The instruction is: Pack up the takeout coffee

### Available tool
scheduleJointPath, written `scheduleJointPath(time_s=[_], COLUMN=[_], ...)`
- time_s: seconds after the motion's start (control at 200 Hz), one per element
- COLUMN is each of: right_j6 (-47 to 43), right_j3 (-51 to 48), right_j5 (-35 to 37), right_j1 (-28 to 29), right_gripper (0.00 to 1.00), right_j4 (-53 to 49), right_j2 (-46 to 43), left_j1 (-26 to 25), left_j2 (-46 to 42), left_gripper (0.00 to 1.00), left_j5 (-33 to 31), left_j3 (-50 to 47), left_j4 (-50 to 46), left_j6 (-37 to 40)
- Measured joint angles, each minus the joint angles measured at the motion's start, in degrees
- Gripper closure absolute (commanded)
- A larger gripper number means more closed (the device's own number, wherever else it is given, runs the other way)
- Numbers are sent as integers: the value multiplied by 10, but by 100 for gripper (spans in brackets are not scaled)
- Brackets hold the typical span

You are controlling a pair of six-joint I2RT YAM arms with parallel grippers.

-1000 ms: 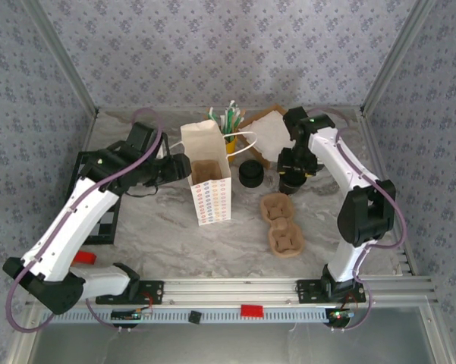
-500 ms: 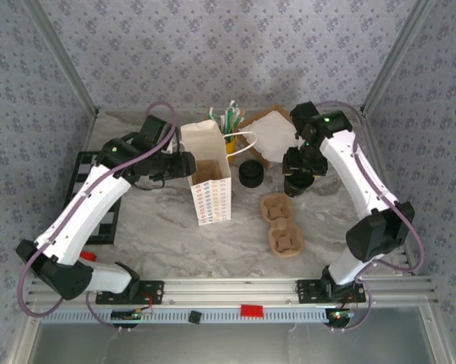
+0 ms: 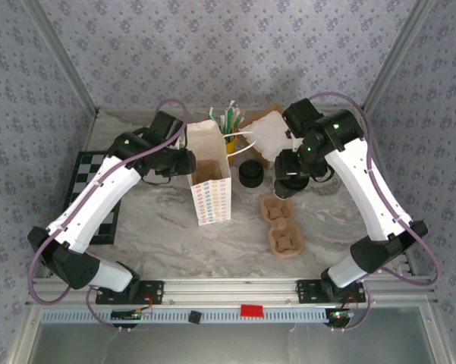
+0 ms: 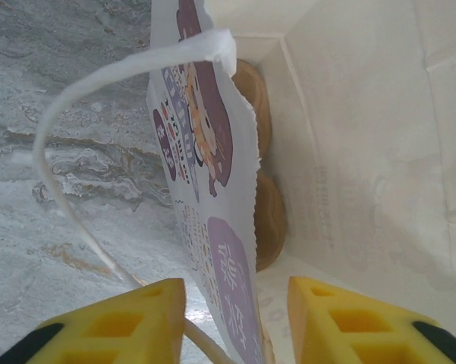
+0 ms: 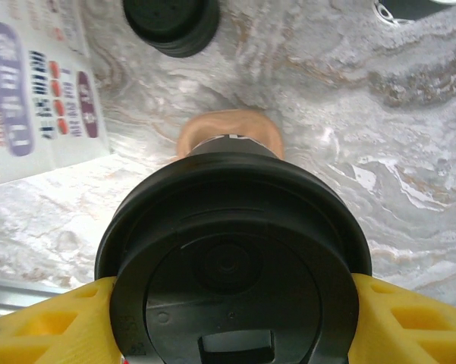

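Cup held in right hand.

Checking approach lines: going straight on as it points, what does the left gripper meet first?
The paper bag wall that the left gripper straddles; beyond it, probably the cup carrier inside.
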Motion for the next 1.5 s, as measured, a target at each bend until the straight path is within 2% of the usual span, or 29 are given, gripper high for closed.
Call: scheduleJointPath(time_s=[0.2,0.435,0.62,0.855,1.124,1.499], right_j6=[18,32,36,45,57,91], right_j3=[103,201,247,285,349,360], right_j5=[0,-15,-33,-51,-73,-90], right_j1=[58,114,127,127,127,131], right_gripper=[36,37,37,38,39,41], right_j4=[0,0,0,0,0,0], right_j2=[17,56,78,78,106,163], left_j1=[0,-11,-14,-14,-26,-50], left_j2=[2,4,11,19,29,29], left_gripper=[76,83,87,100,100,100], left_j5=[0,-5,-9,-18,-17,-26], left_j3=[10,24,26,36,48,61], left_j4=[1,2,4,3,2,-5], left_j6=[-7,-19,-27,-30,-33,-61])
